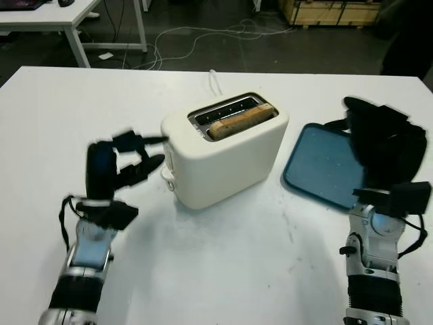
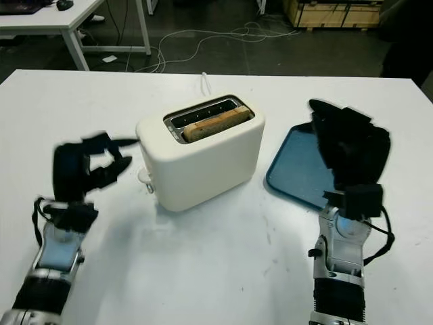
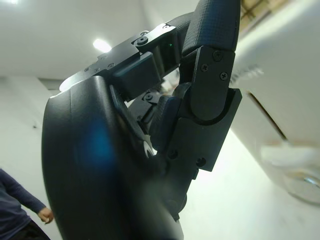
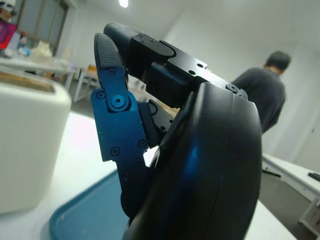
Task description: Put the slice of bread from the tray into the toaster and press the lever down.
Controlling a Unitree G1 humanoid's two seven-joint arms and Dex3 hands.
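Now the slice of bread [image 1: 240, 120] is sitting in the toaster [image 1: 226, 152]; the left hand [image 1: 125, 166], fingers curled and empty, is reaching for its lever [image 1: 168, 177]. Beyond the toaster, the right hand [image 1: 382, 152], empty, is hovering over the tray [image 1: 318, 169], fingers unclear.

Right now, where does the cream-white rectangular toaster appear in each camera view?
Left eye view: cream-white toaster, centre.
Right eye view: centre, slightly leftward.
Left wrist view: pale wall beside the left hand.
Right wrist view: rounded corner at the edge.
Shared landmark: blue tray beside it.
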